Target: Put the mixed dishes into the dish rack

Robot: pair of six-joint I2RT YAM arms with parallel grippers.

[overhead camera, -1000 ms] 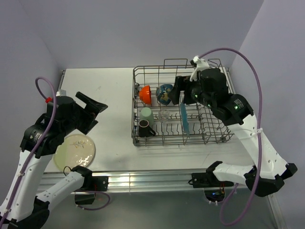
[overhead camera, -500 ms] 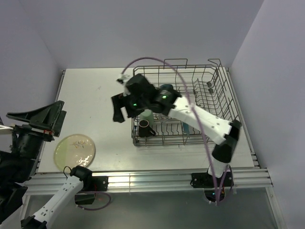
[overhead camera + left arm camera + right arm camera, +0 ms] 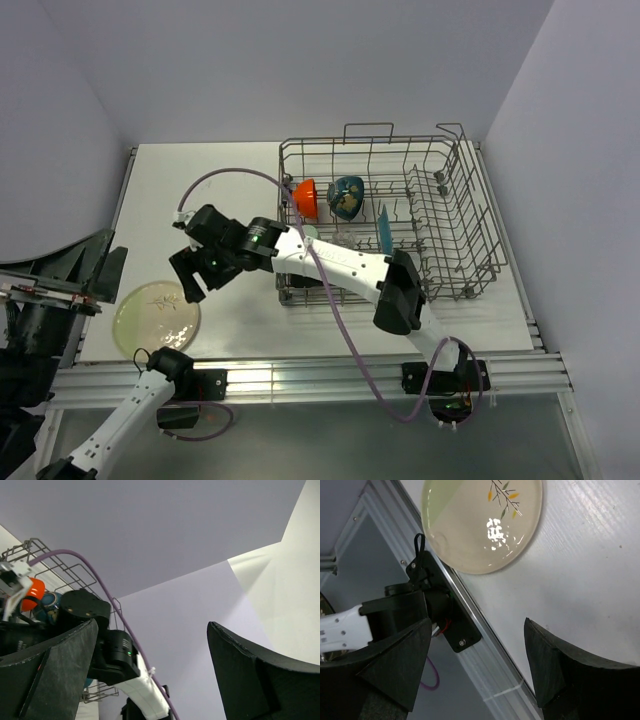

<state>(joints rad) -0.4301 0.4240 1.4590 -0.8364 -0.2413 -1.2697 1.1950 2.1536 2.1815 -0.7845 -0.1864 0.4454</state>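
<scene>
The cream plate (image 3: pixel 156 312) lies flat at the table's front left corner and also shows in the right wrist view (image 3: pixel 482 522). My right gripper (image 3: pixel 184 280) (image 3: pixel 475 672) is open and empty, reaching across just right of and above that plate. My left gripper (image 3: pixel 75 270) (image 3: pixel 150 675) is open and empty, lifted high at the far left and pointing away from the table. The dish rack (image 3: pixel 450 215) holds the orange bowl (image 3: pixel 305 197) (image 3: pixel 34 591), the blue bowl (image 3: pixel 346 195) and the upright teal plate (image 3: pixel 383 228). The right arm hides most of the pale green mug (image 3: pixel 310 232), the brown mug and the glass.
The right arm (image 3: pixel 340 262) stretches from the front right across the rack's front left corner. An aluminium rail (image 3: pixel 320 375) runs along the table's near edge, also in the right wrist view (image 3: pixel 485 630). Lilac walls close the back and sides.
My right arm has swung from over the rack leftward across the table to the cream plate. My left arm has lifted and pulled back to the far left.
</scene>
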